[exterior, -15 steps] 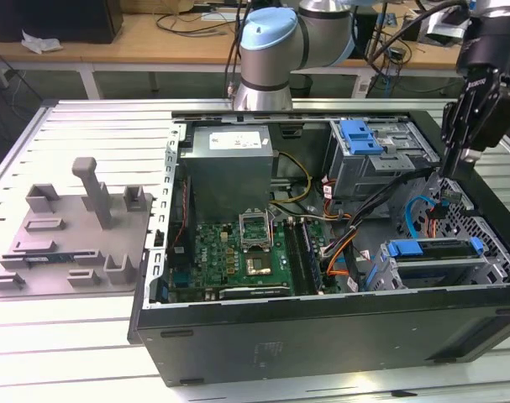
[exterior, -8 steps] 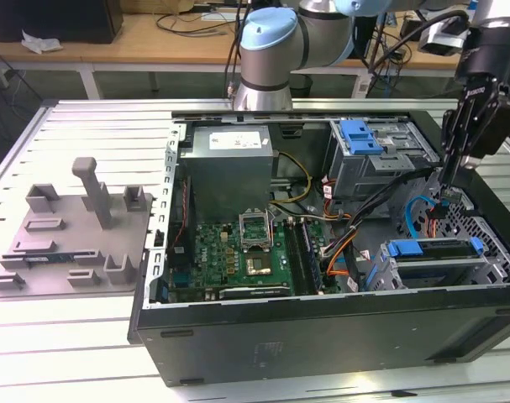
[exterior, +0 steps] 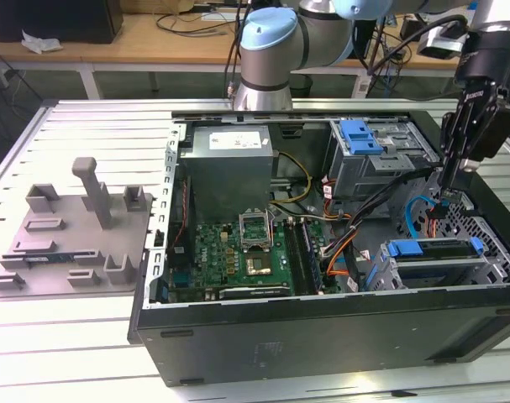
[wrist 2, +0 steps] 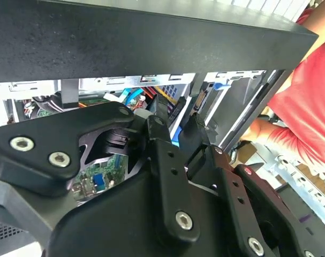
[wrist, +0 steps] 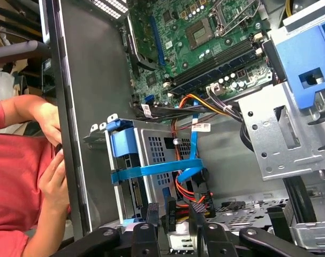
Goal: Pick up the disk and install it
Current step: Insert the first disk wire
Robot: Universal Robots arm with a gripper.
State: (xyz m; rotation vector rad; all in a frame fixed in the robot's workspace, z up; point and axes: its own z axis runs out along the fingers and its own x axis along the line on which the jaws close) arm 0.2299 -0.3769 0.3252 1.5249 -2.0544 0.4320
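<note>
The gripper [exterior: 446, 195] is seen lowered into the open computer case [exterior: 322, 336] at the exterior view's right end. Its fingers [wrist: 151, 213] are set apart with nothing clamped between them. In the first wrist view a bundle of red and orange cables [wrist: 181, 187] lies just beyond the tips, and whether it is touched cannot be told. The case is laid on its side on a slatted white table [exterior: 70, 353]. A grey plastic holder [exterior: 78, 235] with upright posts is placed on the table at the exterior view's left, beside the case's end wall. Inside the case a green motherboard [exterior: 238, 252] is mounted. The disk [exterior: 406, 248] is seated in the lower drive cage [wrist: 157, 144] near the gripper, with its blue carrier showing. A person's hands [wrist: 52, 176] are held together beyond the case's outer wall.
</note>
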